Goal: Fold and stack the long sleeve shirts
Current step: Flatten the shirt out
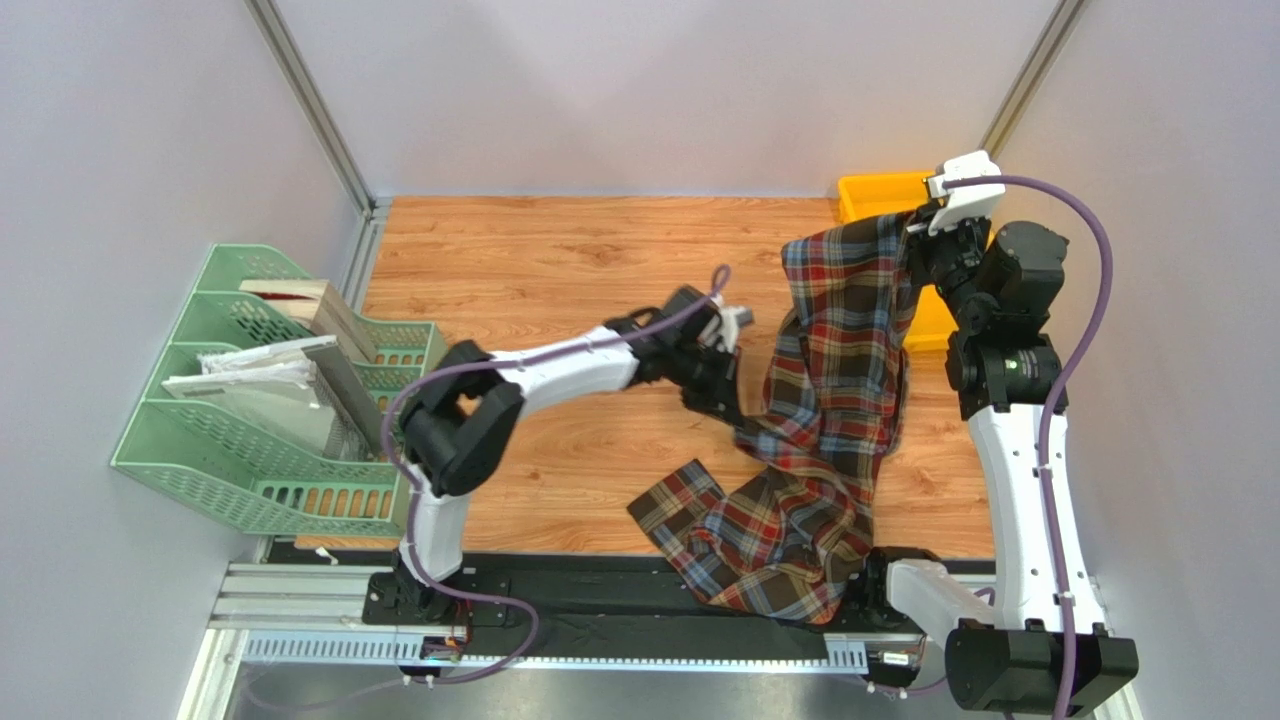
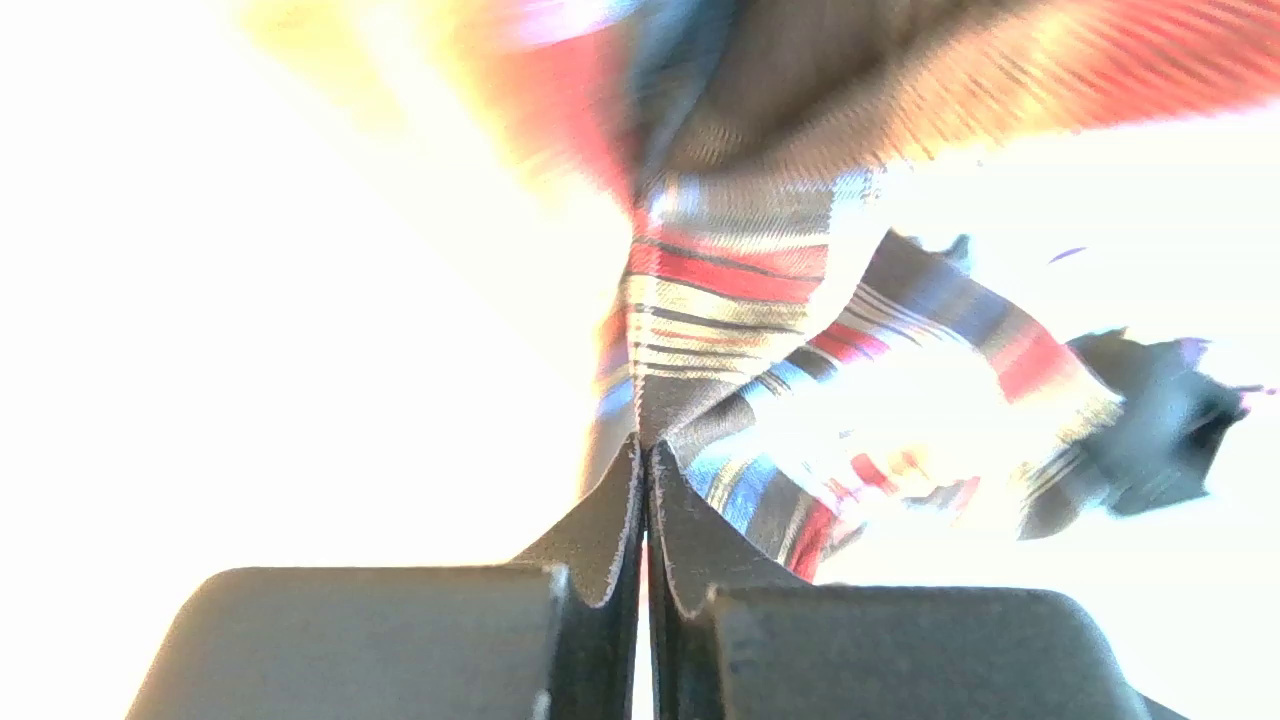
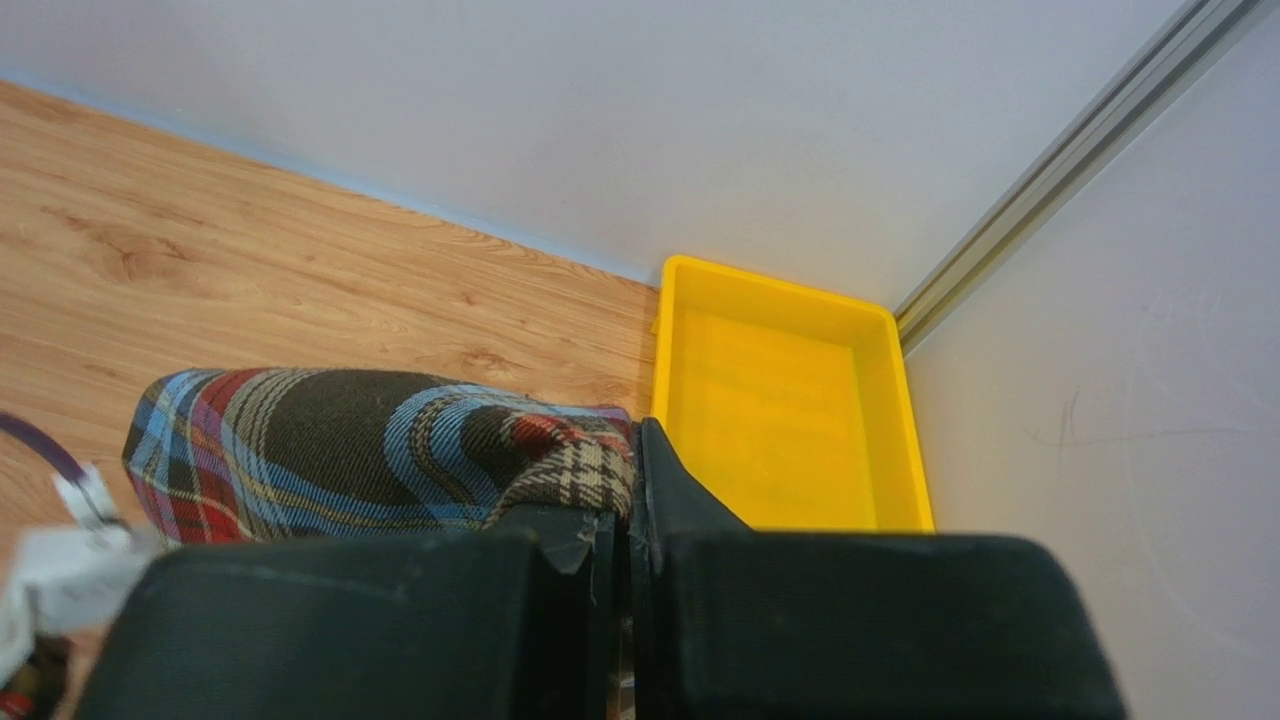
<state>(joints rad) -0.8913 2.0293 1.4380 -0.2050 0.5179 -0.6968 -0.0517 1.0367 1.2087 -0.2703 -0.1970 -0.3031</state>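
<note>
Closest to the left wrist lens, the left gripper [image 2: 646, 450] is seen with its jaws pressed together and a fold of the plaid shirt [image 1: 834, 375] pinched at their tips. The cloth fans away from the pinch, though much of that view is washed out by glare. The right gripper [image 3: 631, 450] is likewise closed on a bunched edge of the shirt, which is held up at the far right, just beside the yellow bin [image 3: 781, 405].

From overhead, the shirt is seen hanging from that raised grip in a long drape. It is caught along its left edge, about midway down, by the left gripper. Its lower part lies rumpled on the wooden table [image 1: 526, 255] at the near right and laps over the near rail [image 1: 601, 608] beside the right arm's base. A green rack [image 1: 256, 405] stands well apart at the left.

The step in hand is judged to be the opening-out of the garment; no fold is made yet. For the next move, the two pinches would need to be drawn apart until the cloth is taut, and the shirt then laid flat toward the middle of the table. The trailing part should be watched so that it is not snagged on the rail.
</note>
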